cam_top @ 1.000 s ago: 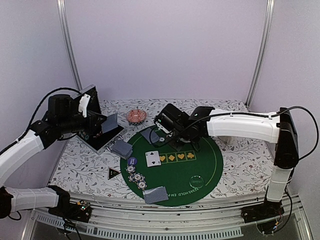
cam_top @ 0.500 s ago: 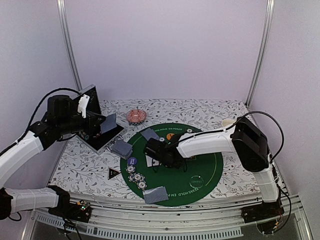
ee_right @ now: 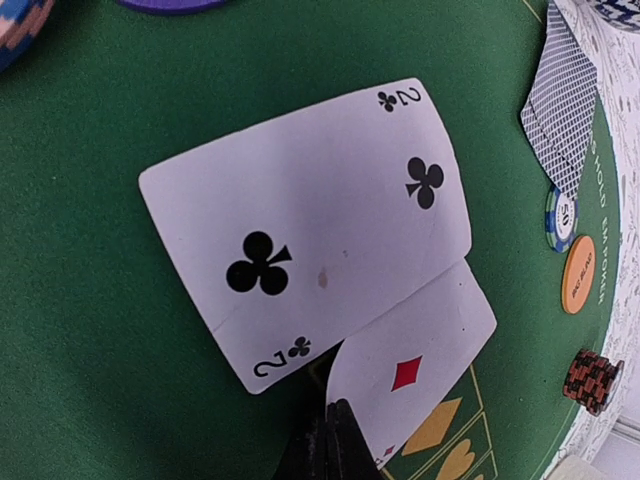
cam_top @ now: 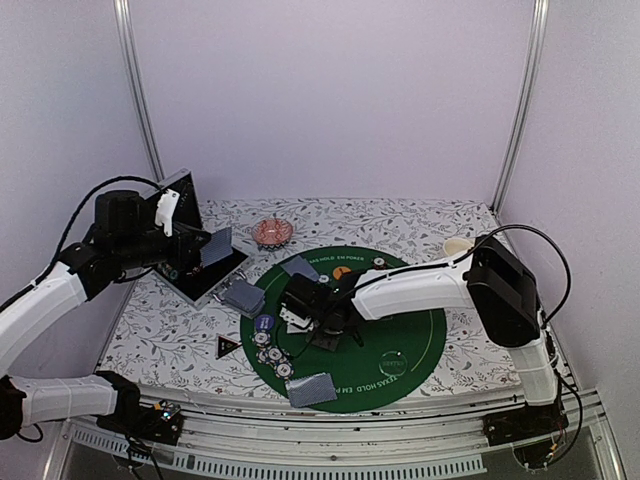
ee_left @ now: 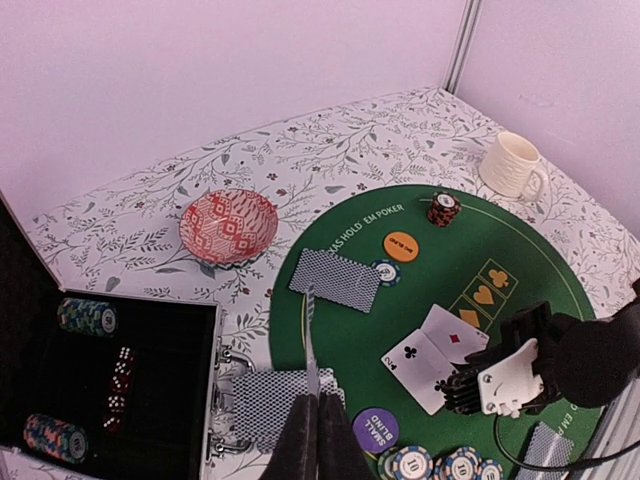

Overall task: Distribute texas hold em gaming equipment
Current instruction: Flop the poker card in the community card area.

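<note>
Two white-faced playing cards lie overlapping on the green mat [cam_top: 400, 330]: the two of clubs [ee_right: 310, 220] and a diamond card [ee_right: 420, 370]. My right gripper [ee_right: 335, 410] is low over the mat [cam_top: 303, 312], shut, with the diamond card's raised edge at its fingertips. My left gripper [ee_left: 316, 400] hangs above the open case [cam_top: 205, 275], shut on one grey-backed card [ee_left: 312, 340] that I see edge-on. Below it lies the deck [ee_left: 270, 405]. Blue-and-white chips [ee_left: 410, 465] and a purple small blind disc [ee_left: 375, 428] sit nearby.
Face-down cards [ee_left: 335, 280], an orange button [ee_left: 400, 245] and a dark red chip stack [ee_left: 442, 208] sit at the mat's far side. More face-down cards [cam_top: 312, 388] lie near the front. A cream mug [ee_left: 512, 167] and a pink dish [ee_left: 229, 225] stand off the mat.
My right arm has swung from the mat's far side down to its left-middle, and a diamond card now overlaps the face-up card there. The left arm has not moved.
</note>
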Motion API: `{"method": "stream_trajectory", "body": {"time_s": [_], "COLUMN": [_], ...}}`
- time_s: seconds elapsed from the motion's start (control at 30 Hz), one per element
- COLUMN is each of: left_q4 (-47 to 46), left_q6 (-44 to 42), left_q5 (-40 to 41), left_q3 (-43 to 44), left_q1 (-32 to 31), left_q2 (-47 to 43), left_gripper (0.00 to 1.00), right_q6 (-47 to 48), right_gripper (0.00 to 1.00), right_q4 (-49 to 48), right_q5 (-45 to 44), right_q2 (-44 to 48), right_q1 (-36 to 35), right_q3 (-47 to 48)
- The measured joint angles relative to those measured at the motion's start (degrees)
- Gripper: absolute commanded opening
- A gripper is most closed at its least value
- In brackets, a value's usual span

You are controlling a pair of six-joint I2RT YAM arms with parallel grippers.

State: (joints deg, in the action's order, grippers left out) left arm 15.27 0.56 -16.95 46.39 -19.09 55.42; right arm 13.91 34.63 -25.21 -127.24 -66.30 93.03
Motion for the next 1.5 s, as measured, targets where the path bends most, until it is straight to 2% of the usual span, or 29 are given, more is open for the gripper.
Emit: {"method": "stream_trajectory", "body": {"time_s": [0.37, 0.97, 1.07, 1.13, 1.37, 1.5], "left_q4": [0.0, 0.0, 0.0, 0.0, 0.0, -0.6], "left_q6": [-0.1, -0.2, -0.2, -0.2, -0.2, -0.2], "left_q5": [0.1, 0.0, -0.1, -0.2, -0.8, -3.1], "left_q3": [-0.2, -0.2, -0.2, -0.2, -0.2, -0.4], "left_q1": [0.0, 0.0, 0.0, 0.0, 0.0, 0.1], "left_q2": [0.0, 0.1, 0.1, 0.1, 0.1, 0.1], "left_gripper": [0.0, 0.0, 0.0, 0.0, 0.0, 0.0], "right_q6": [-5.1, -14.2, -15.8, -16.6, -17.8, -17.6], "right_gripper": [0.02, 0.03, 0.16, 0.31, 0.51, 0.69], "right_q4": [0.1, 6.1, 6.6, 6.5, 7.0, 7.2], "right_q5": [4.3, 8.0, 8.3, 8.8, 10.6, 13.1], "right_q2": [0.4, -1.6, -2.0, -2.4, -2.3, 0.5], "right_q1": [3.4, 3.5, 3.5, 3.5, 3.5, 3.6], "right_q3": [0.7, 5.9, 7.0, 7.8, 7.9, 8.0]}}
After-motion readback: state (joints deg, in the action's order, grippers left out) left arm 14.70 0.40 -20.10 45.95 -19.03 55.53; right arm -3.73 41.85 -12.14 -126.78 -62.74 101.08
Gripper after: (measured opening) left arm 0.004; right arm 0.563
